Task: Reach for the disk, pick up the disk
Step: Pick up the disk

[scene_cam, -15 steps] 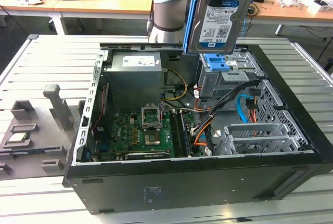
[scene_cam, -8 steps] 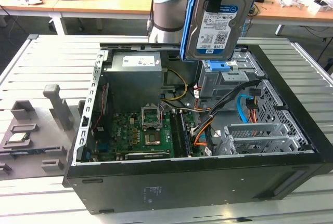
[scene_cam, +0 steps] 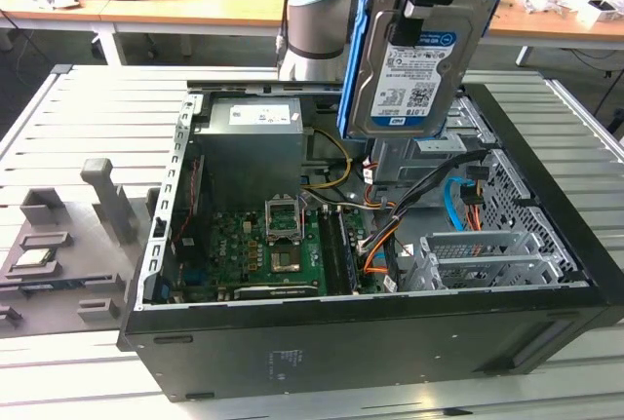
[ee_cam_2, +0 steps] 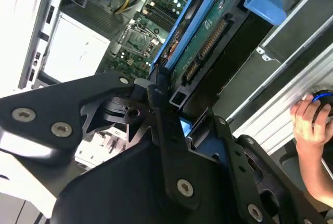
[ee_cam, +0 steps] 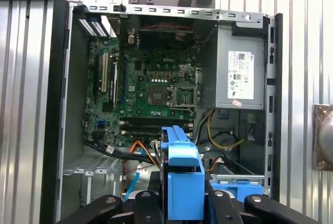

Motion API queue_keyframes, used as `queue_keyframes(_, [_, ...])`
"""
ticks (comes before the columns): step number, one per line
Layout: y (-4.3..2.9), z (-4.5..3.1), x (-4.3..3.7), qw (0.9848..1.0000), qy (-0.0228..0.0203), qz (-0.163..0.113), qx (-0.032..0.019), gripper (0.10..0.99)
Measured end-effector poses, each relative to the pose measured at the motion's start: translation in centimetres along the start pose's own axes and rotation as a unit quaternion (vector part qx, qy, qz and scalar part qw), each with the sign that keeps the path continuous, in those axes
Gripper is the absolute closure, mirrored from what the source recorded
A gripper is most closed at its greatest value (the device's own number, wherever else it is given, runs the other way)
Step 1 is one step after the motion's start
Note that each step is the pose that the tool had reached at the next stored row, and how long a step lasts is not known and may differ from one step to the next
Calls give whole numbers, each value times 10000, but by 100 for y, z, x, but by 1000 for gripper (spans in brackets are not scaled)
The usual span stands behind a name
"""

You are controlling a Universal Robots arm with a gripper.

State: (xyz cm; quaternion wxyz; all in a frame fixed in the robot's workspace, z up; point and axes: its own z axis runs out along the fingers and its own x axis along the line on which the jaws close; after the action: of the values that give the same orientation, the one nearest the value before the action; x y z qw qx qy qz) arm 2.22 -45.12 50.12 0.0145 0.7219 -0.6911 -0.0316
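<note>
In the exterior view the disk (scene_cam: pixel 414 59) is held upright above the open case (scene_cam: pixel 390 332), clear of it. The gripper (ee_cam_2: pixel 174 107) is closed on the disk's flat faces.

You find a white and blue barcode label on the disk (scene_cam: pixel 414 74), a white printed sticker on the power supply (ee_cam: pixel 240 76) and white lettering on the motherboard (ee_cam: pixel 151 76), but the small print on each cannot be made out.
</note>
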Motion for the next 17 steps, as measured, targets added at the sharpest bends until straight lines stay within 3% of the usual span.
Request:
queue_keyframes(8, [32,-6,310,10000,0,0,0,718])
queue_keyframes(17, [62,-12,715,10000,0,0,0,718])
